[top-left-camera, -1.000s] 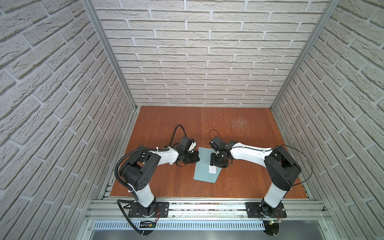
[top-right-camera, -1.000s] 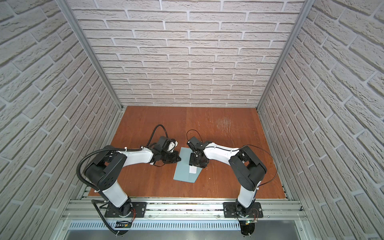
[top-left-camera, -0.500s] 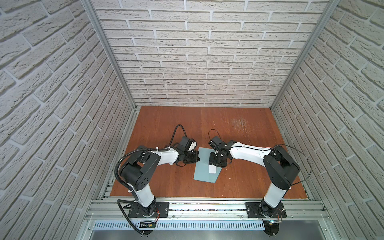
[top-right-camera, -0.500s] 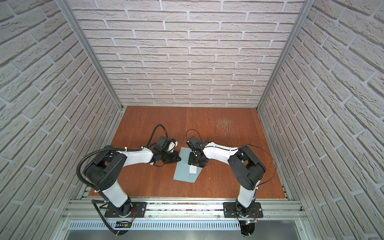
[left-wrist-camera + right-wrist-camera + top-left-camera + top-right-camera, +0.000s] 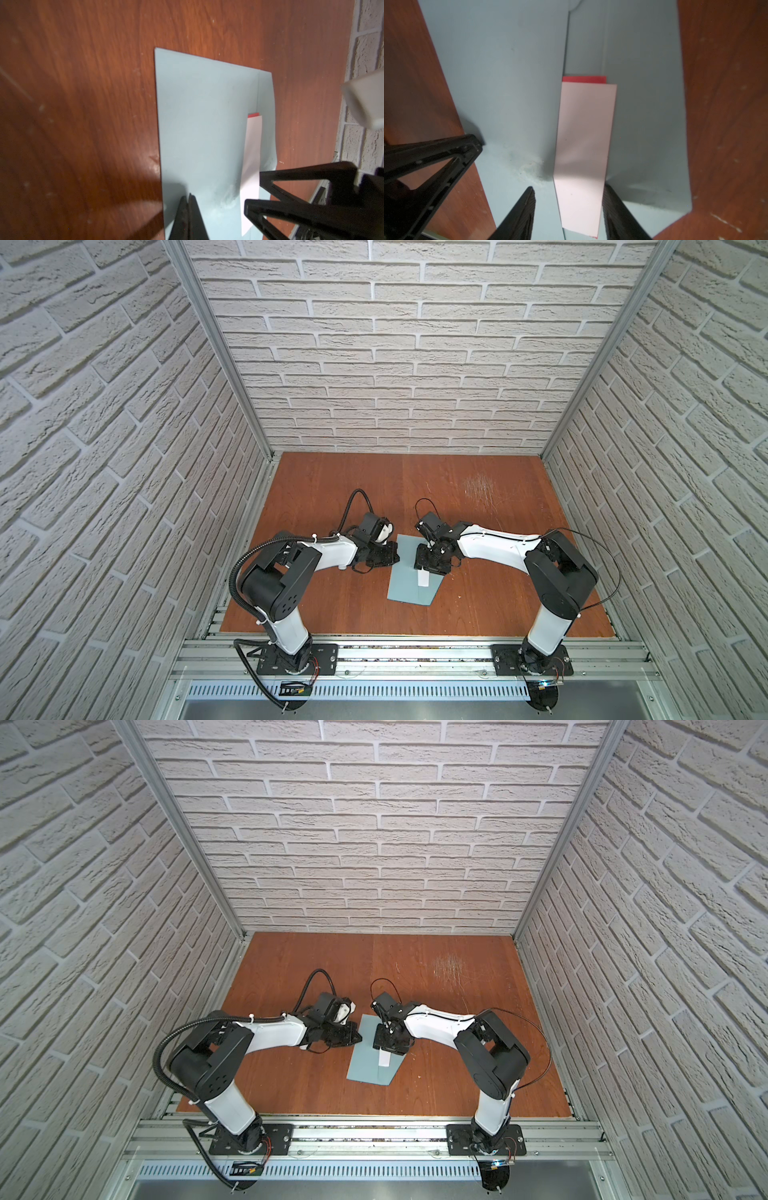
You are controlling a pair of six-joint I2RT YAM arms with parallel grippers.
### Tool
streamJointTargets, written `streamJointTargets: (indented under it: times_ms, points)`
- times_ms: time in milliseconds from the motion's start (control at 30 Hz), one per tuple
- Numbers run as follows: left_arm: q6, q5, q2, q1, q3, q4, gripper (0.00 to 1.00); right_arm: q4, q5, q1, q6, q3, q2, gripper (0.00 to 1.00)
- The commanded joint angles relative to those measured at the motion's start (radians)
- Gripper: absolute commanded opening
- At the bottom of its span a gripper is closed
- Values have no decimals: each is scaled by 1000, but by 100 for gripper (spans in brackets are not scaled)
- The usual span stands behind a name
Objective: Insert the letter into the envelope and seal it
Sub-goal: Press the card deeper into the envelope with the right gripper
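While the left gripper, shut and empty, pins the envelope near its left edge to the desk, we should nudge the letter leftwards into the pocket. It lies partly tucked in, a pale strip showing. The right gripper stands open astride that strip, clamping nothing.

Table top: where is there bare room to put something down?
Bare table between the envelope and the brick wall, and between it and the front rail. Crowded mid-table, where left gripper and right gripper meet by the letter.
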Motion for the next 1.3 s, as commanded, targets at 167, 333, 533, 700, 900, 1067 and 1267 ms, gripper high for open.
streamJointTargets:
  times_ms: [167,333,533,700,900,1067,1267]
  points:
    - [9,-1,26,-14,-27,-46,0,45,-32,22,24,17,45,54]
    - [8,0,27,-14,-27,-43,0,45,-28,22,22,27,55,54]
    - [9,2,26,-14,-28,-43,0,47,-32,24,19,39,66,54]
    - [9,4,28,-14,-30,-42,0,49,-36,23,15,50,81,54]
    - [11,6,30,-14,-28,-42,0,56,-37,24,8,60,81,54]
    - [14,9,33,-14,-27,-42,0,54,-31,23,-11,77,82,54]
    - [15,10,36,-14,-27,-40,0,58,-32,23,-29,85,89,55]
